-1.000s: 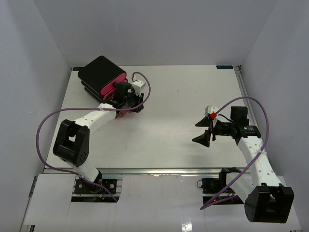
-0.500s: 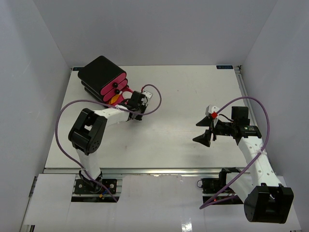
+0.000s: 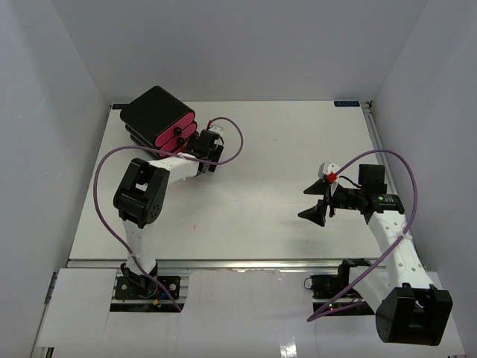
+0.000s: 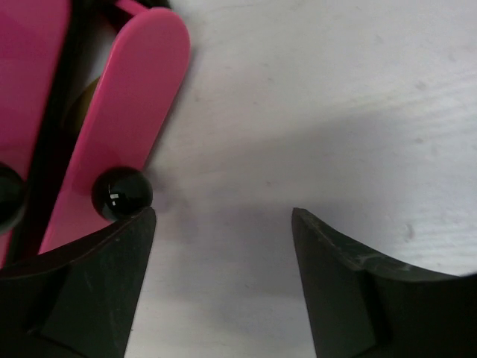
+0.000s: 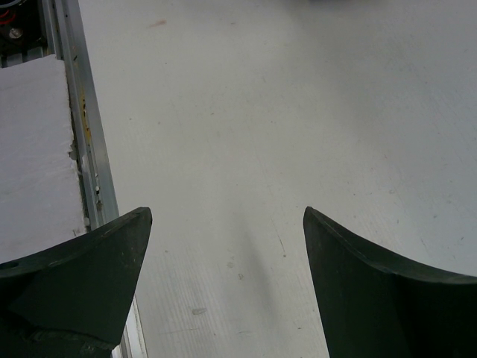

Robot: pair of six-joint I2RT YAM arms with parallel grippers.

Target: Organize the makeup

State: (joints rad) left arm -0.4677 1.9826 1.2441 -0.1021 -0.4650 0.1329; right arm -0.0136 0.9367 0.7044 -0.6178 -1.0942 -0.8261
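None of the makeup shows plainly. Only a dim yellowish patch (image 4: 83, 112) sits in the gap behind the lowest pink drawer front (image 4: 130, 104) of the black box (image 3: 153, 112). My left gripper (image 3: 195, 155) (image 4: 221, 218) is low over the table beside that drawer. It is open with bare table between its fingers, and its left fingertip (image 4: 138, 227) is just under the drawer's black knob (image 4: 121, 192). Over the right half of the table my right gripper (image 3: 311, 201) (image 5: 227, 216) hangs open and holds nothing.
The box stands at the table's far left corner, drawer fronts facing the middle. A second black knob (image 4: 7, 205) shows at the left edge of the left wrist view. The table's metal front rail (image 5: 71, 112) runs along the left of the right wrist view.
My left gripper has opened wide and its elbow has swung in toward the box. The drawer that stood pulled out with a yellow-orange thing showing is now almost shut. The right arm has not moved.
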